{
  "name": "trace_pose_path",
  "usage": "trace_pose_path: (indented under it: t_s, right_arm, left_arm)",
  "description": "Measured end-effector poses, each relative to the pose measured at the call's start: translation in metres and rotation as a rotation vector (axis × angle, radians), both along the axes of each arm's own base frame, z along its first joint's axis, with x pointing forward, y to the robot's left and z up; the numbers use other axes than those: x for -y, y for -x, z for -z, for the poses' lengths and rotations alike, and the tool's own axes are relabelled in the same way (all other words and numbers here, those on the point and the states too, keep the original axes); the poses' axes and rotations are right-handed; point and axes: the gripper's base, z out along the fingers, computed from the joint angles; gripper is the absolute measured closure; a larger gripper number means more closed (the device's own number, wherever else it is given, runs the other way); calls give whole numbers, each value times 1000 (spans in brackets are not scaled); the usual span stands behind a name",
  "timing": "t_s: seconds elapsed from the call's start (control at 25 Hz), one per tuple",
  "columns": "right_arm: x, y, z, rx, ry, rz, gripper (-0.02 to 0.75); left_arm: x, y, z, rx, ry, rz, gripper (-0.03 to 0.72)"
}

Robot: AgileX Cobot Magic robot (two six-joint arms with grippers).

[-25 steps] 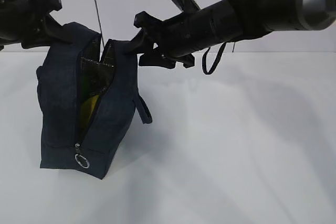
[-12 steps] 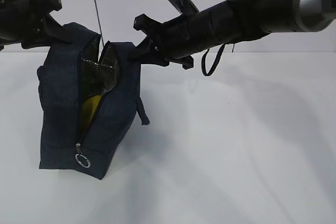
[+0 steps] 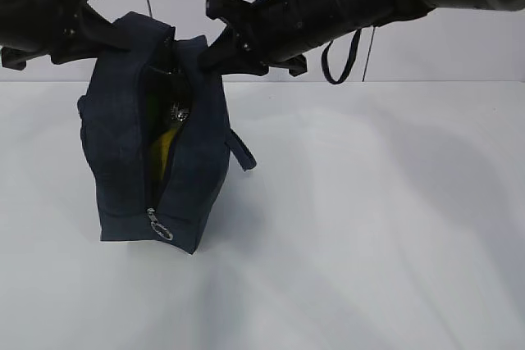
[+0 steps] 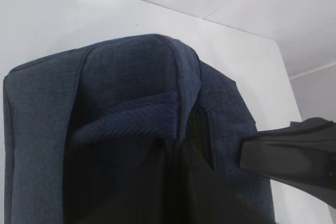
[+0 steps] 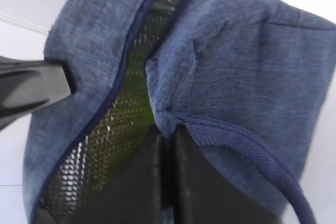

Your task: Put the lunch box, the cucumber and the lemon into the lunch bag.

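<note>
From my station, the lunch bag hung just above the white surface at about 9 o'clock of the exterior view, its zipper open from the top down to the ring pull near 6 o'clock on the bag. I had my left pincer closed on the bag's top edge at 10 o'clock and my right pincer pinched shut on the opposite lip at 2 o'clock. Through the gap I saw a yellow patch, which I judged to be the lemon, with green just above it. The lunch box and cucumber lay nowhere on the surface, so I judged loading done, though I could not confirm either inside
</note>
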Motion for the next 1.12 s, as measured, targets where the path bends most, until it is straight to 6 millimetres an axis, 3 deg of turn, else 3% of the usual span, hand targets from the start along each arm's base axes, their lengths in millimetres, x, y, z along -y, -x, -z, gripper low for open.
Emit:
trace_pose_path:
  t_s: [0.16, 0.44, 0.84, 1.12]
  right_arm:
    - [13, 7, -15, 27, 101, 11, 715]
    - [36, 10, -36, 38, 130, 40, 715]
    - [49, 14, -29, 3, 287, 43, 715]
    - [54, 13, -27, -6, 342, 72, 715]
  left_arm:
    - [18, 5, -1, 12, 3, 40, 680]
    - [56, 14, -1, 29, 40, 78, 680]
    - [77, 9, 18, -15, 97, 90, 680]
    - [88, -10, 27, -15, 112, 125, 680]
